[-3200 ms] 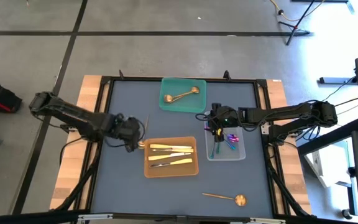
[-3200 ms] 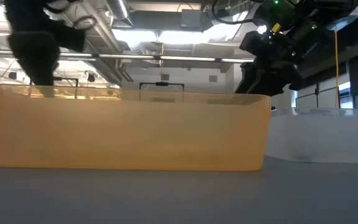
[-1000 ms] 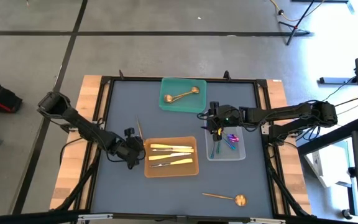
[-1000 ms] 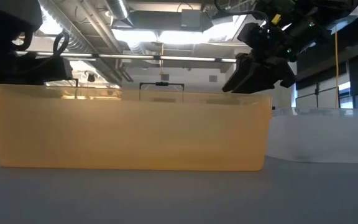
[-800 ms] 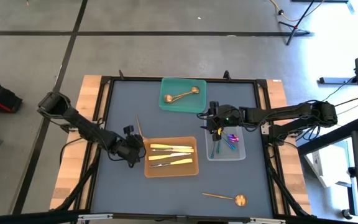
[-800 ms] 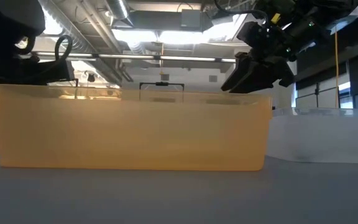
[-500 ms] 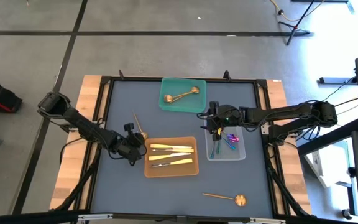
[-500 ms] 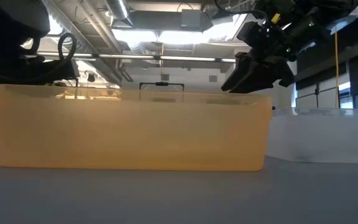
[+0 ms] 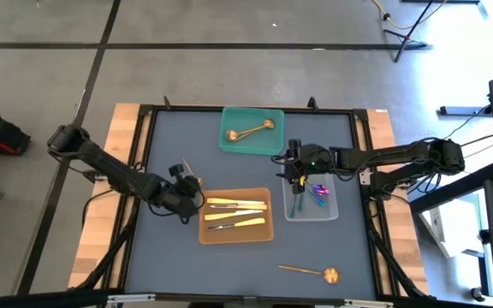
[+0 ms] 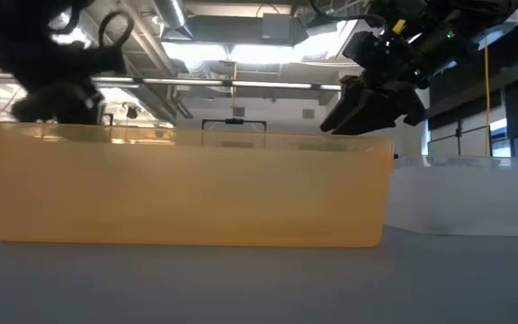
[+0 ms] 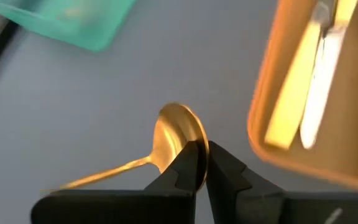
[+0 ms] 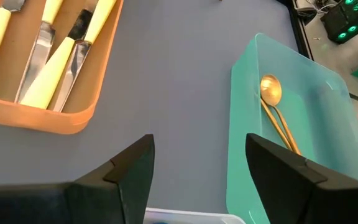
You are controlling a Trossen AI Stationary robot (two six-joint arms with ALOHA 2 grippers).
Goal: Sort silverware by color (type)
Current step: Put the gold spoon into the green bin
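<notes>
Gold spoon point(image 11: 174, 134) pinched at bowl by left hand point(image 11: 199, 163), beside orange tray point(image 9: 235, 235), handle partly hidden behind fingers. Left arm stretched low over bench point(image 9: 169, 257). Right hand point(image 12: 197, 158) partly open, empty, above clear tray point(image 9: 332, 210).

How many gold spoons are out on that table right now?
4, it seems: two lying together in the teal tray, their bowls at and, one loose gold spoon at the table's near edge, and one pinched in the left pincer. Others may be hidden.
</notes>
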